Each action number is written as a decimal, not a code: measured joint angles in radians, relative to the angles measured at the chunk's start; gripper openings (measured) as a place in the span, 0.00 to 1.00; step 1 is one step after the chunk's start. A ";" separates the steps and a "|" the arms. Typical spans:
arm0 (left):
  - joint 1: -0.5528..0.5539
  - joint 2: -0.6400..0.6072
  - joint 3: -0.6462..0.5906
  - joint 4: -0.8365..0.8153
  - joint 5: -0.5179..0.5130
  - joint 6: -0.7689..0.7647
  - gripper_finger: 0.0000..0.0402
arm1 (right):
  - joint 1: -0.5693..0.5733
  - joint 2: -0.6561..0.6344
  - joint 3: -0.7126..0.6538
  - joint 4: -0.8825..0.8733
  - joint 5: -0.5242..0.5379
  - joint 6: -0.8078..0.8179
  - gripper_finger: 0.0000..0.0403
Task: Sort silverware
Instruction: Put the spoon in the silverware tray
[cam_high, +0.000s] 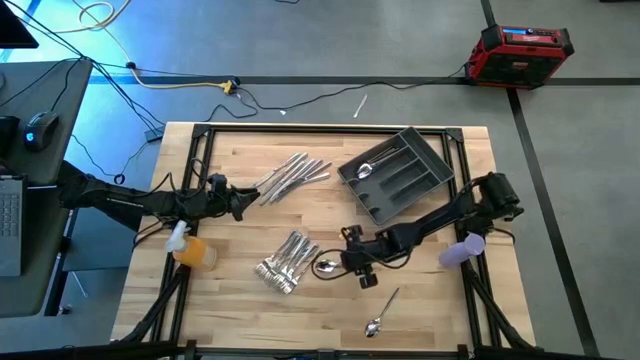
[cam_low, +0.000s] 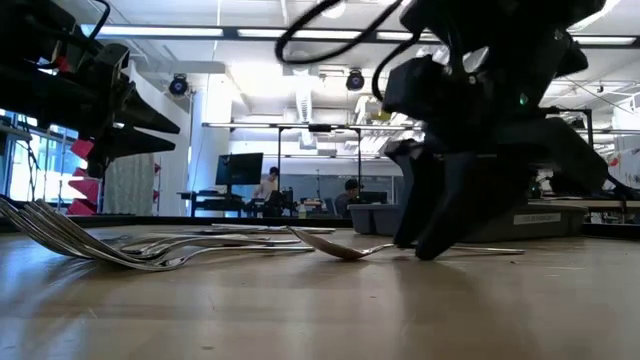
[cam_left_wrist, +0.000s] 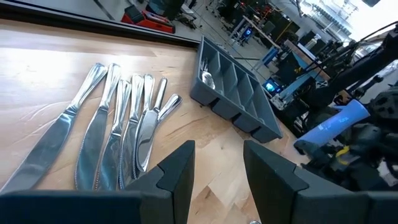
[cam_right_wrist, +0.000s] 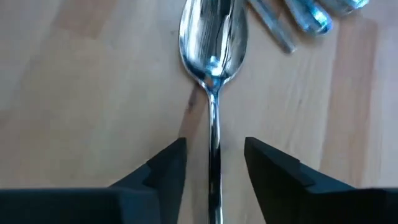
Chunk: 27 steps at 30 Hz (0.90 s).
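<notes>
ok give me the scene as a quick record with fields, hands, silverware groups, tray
right hand: low over the table, open fingers either side of a spoon's handle, not closed on it
spoon: lies flat on the wood beside the forks
left hand: open, holds nothing, hovers near the knives
knives: fanned row, left of the tray
forks: pile near the table's front middle
second spoon: alone near the front edge
tray: grey, compartmented, one spoon in an end compartment

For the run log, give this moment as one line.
right gripper: fingers open astride shiny silver metal spoon handle | left gripper: open, near knives | dark grey compartmented plastic tray: one spoon inside
</notes>
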 joint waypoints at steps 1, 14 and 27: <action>0.000 0.000 0.000 0.001 -0.003 0.000 0.30 | 0.000 0.011 0.000 0.010 -0.003 -0.008 0.31; 0.000 0.016 0.000 0.000 -0.004 0.000 0.30 | -0.060 -0.002 0.013 -0.036 -0.217 0.218 0.01; -0.004 0.032 0.000 0.057 0.115 -0.035 0.30 | -0.319 0.063 0.012 0.008 -1.102 0.275 0.00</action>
